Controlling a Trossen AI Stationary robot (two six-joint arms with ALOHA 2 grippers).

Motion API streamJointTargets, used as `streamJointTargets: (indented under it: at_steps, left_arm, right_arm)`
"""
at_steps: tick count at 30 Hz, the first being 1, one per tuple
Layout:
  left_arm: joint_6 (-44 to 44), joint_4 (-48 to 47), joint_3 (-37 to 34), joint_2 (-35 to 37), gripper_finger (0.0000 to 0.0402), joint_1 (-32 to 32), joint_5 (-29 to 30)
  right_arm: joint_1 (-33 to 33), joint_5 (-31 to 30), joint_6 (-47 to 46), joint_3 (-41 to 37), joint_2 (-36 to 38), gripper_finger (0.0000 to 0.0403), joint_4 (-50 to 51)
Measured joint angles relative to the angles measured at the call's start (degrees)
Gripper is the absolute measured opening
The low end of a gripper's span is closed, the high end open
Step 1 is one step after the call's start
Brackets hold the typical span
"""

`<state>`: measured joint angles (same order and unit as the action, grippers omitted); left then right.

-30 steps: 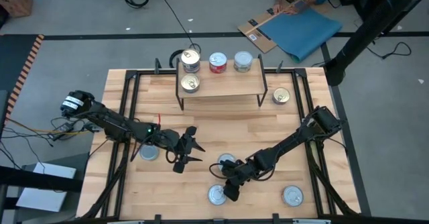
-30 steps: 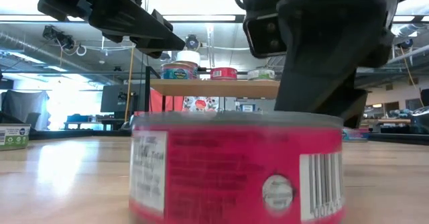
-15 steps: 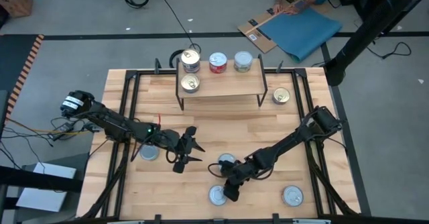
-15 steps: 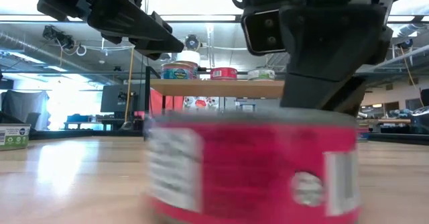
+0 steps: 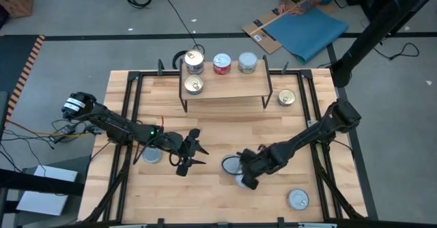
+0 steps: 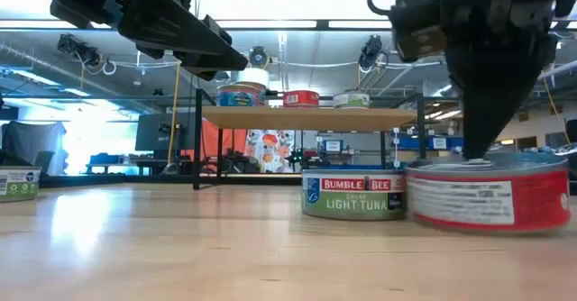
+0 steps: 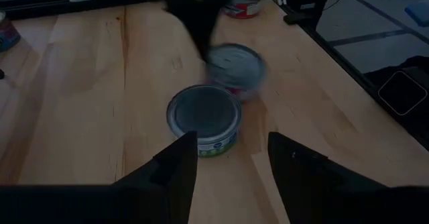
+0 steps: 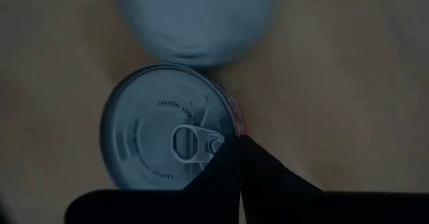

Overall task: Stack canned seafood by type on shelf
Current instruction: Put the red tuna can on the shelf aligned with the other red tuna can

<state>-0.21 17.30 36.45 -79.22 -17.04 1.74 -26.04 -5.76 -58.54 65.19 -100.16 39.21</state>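
From above, the right gripper [image 5: 247,177] sits over a red-labelled tin [image 5: 243,180] just beside a silver-topped tin [image 5: 231,164], while the left gripper [image 5: 193,153], fingers spread and empty, hovers nearby and four tins stand on the shelf [image 5: 225,86]. At table height, the green tin [image 6: 352,194] reads "BUMBLE BEE LIGHT TUNA" and touches the red one [image 6: 491,193] under the right arm. The right wrist camera shows closed fingertips [image 8: 239,158] meeting at the edge of a pull-tab lid [image 8: 171,137] printed "CAUTION"; a grasp cannot be told.

Shelf [image 5: 225,88] – four tins on top; right gripper [image 5: 247,176] over tins.
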Motion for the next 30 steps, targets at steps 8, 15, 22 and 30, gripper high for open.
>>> streamJointTargets:
  at_steps: [8,15,22,30]
  left_arm:
    - [-0.01,-0.02,0.0,0.0,0.0186,0.0,0.0]
    - [0.07,-0.07,0.0,0.0,0.0186,0.0,0.0]
    - [0.15,-0.22,-0.02,0.0,0.0186,0.0,0.02]
    - [0.15,-0.92,-0.04,0.0,0.0186,0.0,0.02]
  right_arm:
    - [3.49,-5.07,-4.46,0.0,2.28,0.0003,20.18]
    - [11.05,-10.67,-2.27,0.0,2.28,0.0002,23.01]
    - [19.03,-17.07,0.07,0.0,2.3,0.0002,19.92]
    - [22.75,-18.84,0.87,0.0,2.3,0.0002,9.63]
